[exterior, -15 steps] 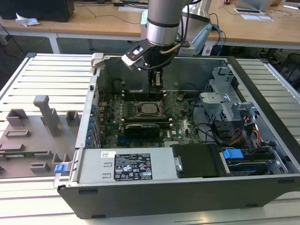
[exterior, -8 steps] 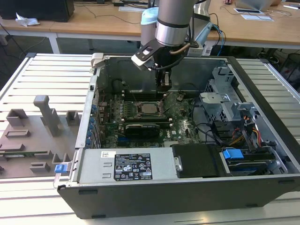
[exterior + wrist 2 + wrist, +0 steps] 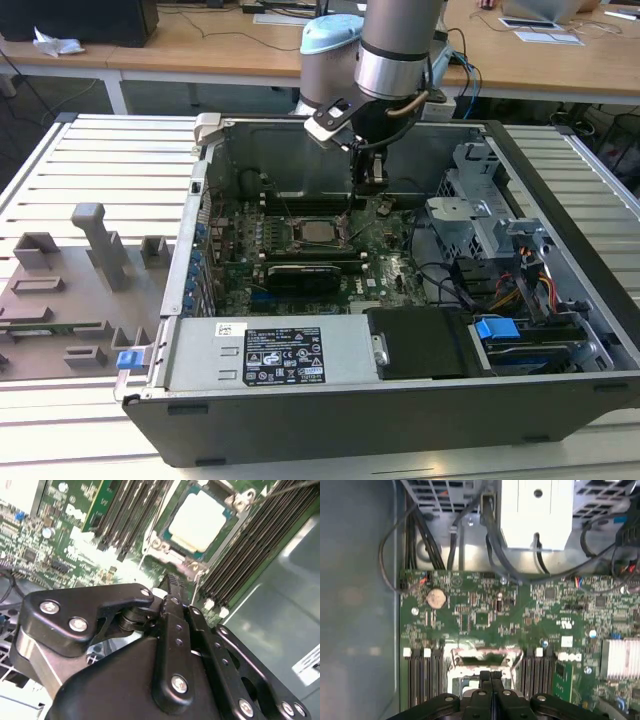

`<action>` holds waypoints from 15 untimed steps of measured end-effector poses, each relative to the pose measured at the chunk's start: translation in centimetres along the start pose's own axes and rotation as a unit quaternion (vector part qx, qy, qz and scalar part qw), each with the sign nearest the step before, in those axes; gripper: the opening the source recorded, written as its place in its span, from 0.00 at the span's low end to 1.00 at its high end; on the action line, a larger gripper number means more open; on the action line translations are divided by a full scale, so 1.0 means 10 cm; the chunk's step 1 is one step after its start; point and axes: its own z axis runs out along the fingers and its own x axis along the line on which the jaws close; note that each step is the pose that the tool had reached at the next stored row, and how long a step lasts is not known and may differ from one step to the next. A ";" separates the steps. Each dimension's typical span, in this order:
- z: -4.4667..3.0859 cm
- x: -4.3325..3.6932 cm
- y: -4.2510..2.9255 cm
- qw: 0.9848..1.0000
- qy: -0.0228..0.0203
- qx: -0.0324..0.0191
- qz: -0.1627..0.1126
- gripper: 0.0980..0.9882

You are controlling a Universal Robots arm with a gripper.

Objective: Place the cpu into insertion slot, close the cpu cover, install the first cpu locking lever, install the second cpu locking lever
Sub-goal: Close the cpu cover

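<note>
Though near, cpu [image 3: 197, 521] apart from hand [image 3: 172, 580].

I operate in a robotics lab or test workshop. Directly below my claw [image 3: 367, 183] lies an open grey steel computer case [image 3: 400, 420], set on a slatted silver aluminium bench [image 3: 100, 160]. Beyond my claw stand long light wooden desks [image 3: 200, 50]. Well aside of it, at the exterior view's left, sits a grey moulded fixture tray [image 3: 60, 312].

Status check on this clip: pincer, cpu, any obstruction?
Pincer shut, holding nothing, just above insertion slot edge. Cpu seated, cpu cover down around it. No obstruction seen.
</note>
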 end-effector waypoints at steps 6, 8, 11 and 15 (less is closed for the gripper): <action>-0.011 -0.004 0.236 1.000 0.000 0.000 0.000 0.01; -0.013 -0.004 0.271 1.000 0.000 0.001 0.000 0.01; -0.015 -0.003 0.313 1.000 -0.001 0.001 0.000 0.01; -0.011 -0.003 0.356 1.000 -0.002 0.001 0.000 0.01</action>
